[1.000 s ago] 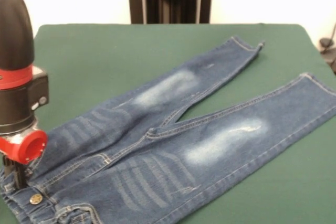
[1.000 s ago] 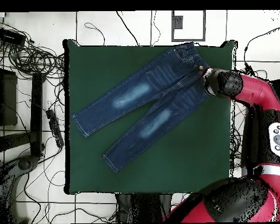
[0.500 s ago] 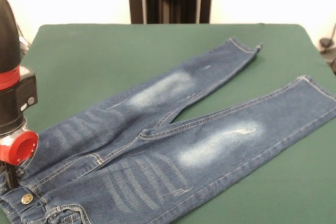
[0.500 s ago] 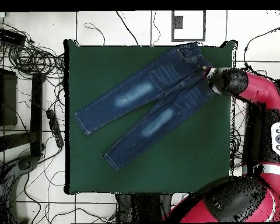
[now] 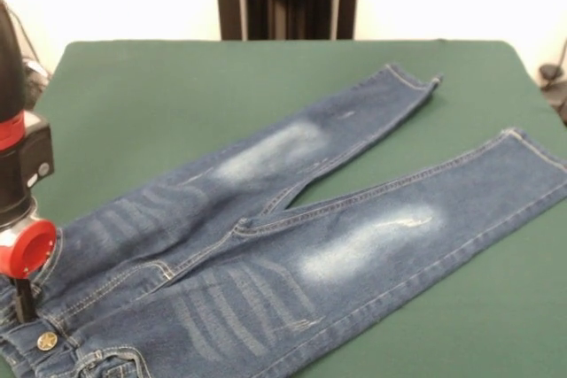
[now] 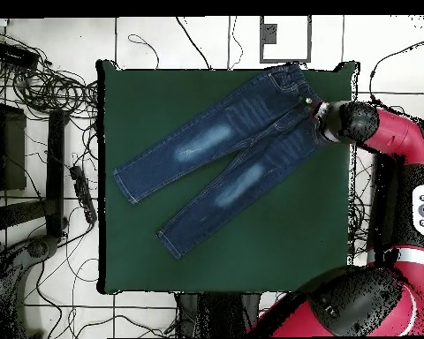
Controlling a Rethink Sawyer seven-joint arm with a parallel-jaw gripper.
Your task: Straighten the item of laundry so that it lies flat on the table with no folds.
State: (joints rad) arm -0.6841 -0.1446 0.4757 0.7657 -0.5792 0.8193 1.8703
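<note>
Arm low — end effector (image 5: 24, 298) pointing straight down

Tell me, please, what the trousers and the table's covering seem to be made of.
The jeans look like dark blue denim: woven twill, tan stitching, faded pale patches, a brass-looking button. The table seems covered in matte dark green cloth, perhaps felt; the weave is not discernible.

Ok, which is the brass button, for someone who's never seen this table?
Start at the green table and find the jeans spread across it. Follow them to the waistband end beside the tool. The brass button is the only shiny round metal spot on the denim.
</note>
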